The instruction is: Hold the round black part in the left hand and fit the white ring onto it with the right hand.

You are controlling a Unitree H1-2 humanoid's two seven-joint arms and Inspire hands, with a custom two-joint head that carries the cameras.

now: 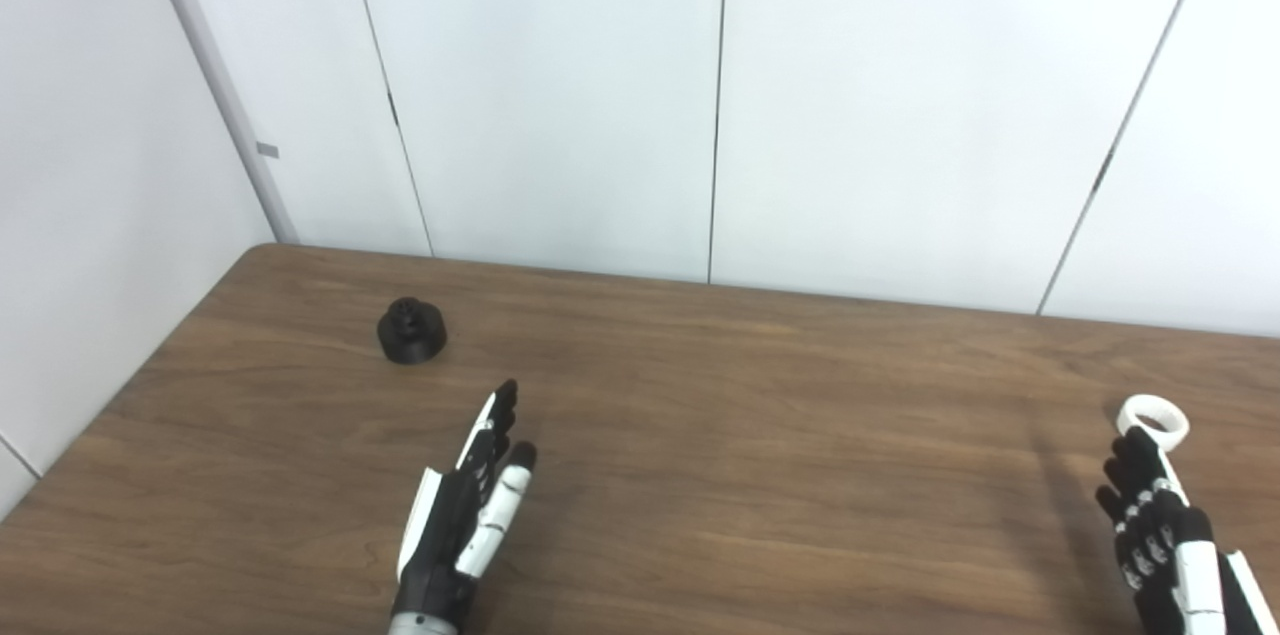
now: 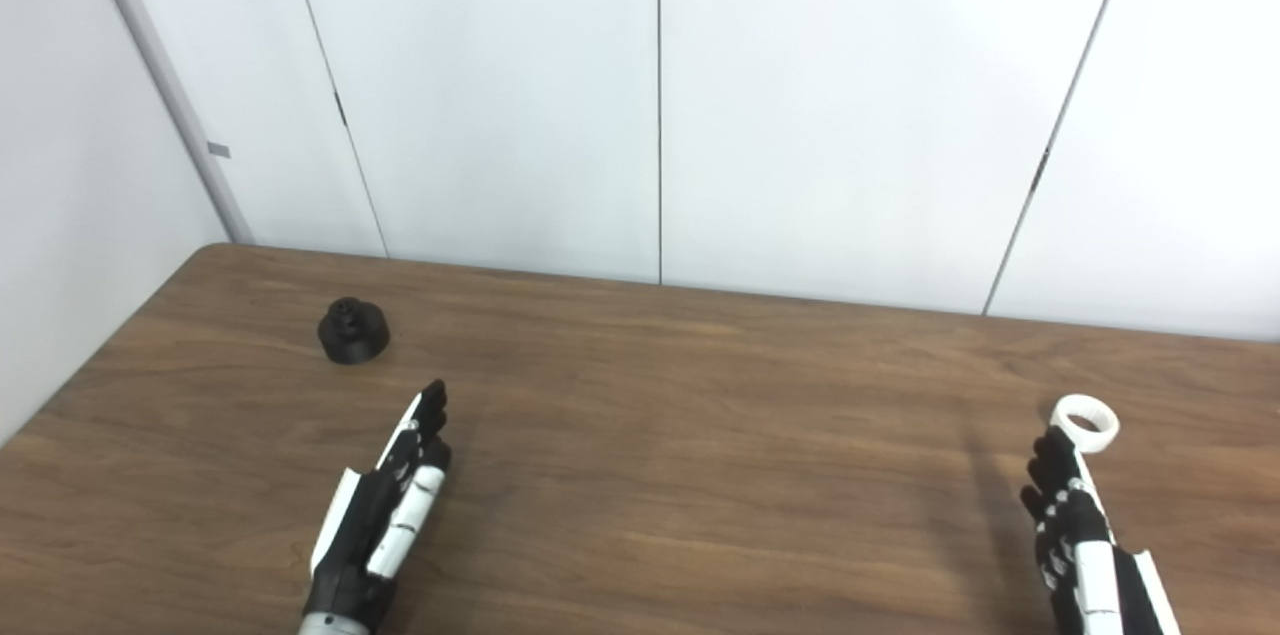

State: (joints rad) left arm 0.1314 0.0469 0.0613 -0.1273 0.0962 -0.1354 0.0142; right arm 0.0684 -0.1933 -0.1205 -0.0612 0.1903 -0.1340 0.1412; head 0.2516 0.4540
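Resting on the brown wood-grain bench point(image 1: 700, 435), the round black plastic part point(image 1: 411, 330) sat on the far left, untouched, a small raised hub on its top. The left hand point(image 1: 468, 505) hovered nearer, fingers straight, pressed together and pointing up toward the part, holding nothing and well short of it. On the far right the white plastic ring point(image 1: 1153, 419) lay flat on the bench; the right hand point(image 1: 1150, 515) reached toward it, fingers a little spread, fingertips just beside its near edge, gripping nothing. Neither thing had yet been picked up, so the approach was in hand. Next, I judge, each hand needed to reach farther and close around its own piece
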